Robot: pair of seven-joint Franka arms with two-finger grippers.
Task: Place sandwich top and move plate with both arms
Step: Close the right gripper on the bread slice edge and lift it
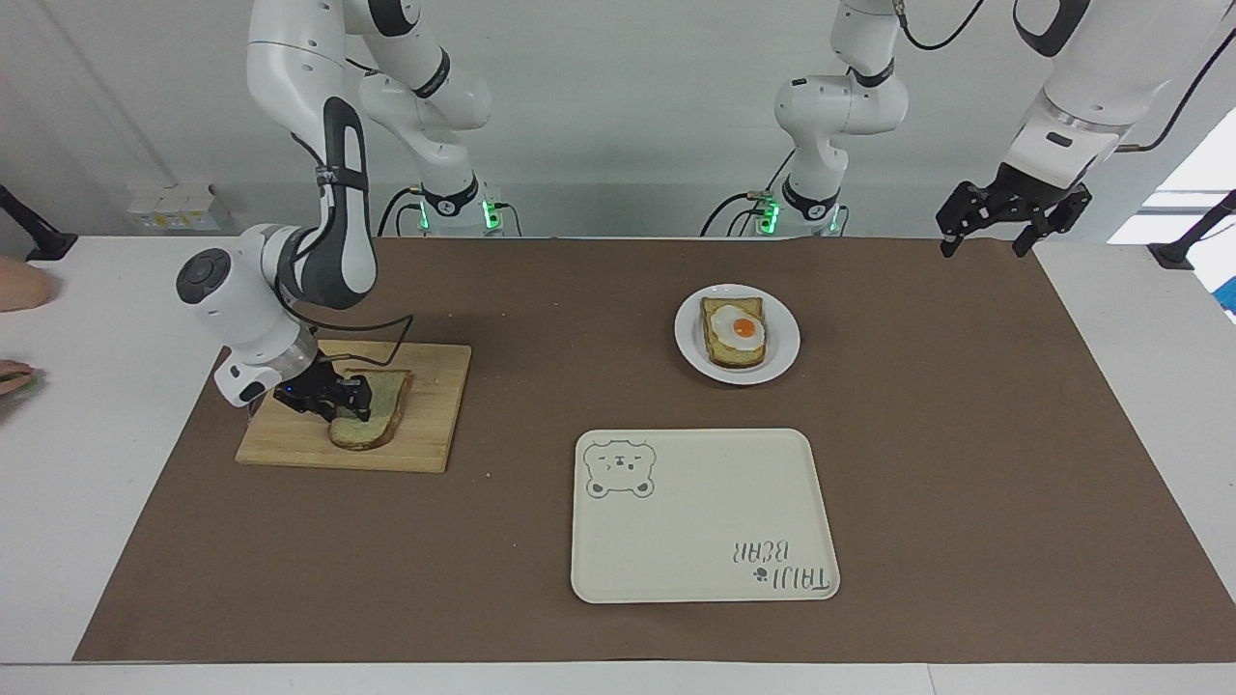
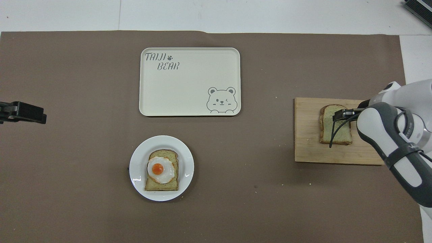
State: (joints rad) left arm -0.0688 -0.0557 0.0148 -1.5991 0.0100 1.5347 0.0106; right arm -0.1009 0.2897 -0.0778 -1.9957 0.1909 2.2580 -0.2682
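The right gripper [image 1: 350, 398] sits low over the sandwich top [image 1: 379, 415] at the middle left of the facing view, its wrist slanting down from the white arm above; its jaws are still closing, about half open, at the edge of the slice that faces the right arm's end of the desk, though the bread's other end lies flat on the wooden cutting board [image 1: 425, 425]. In the overhead view the same gripper [image 2: 341, 114] shows at the right of the frame, a black cable looping across the slice [image 2: 329, 130], which lies near the middle of the board [image 2: 307, 141]. The plate [image 1: 784, 333] stands right of centre in the upper half of the facing view, on the brown mat [image 1: 966, 434] that covers the desk, carrying a bread slice topped with a fried egg [image 1: 739, 331]. The cream tray [image 1: 695, 521] with its bear drawing lies at lower centre of that view, apart from the plate. The left gripper [image 1: 1014, 220] waits in the air over the mat's corner at the upper right of the facing view, its jaws spread apart and holding nothing; in the overhead view it [image 2: 23, 112] shows at the left edge.
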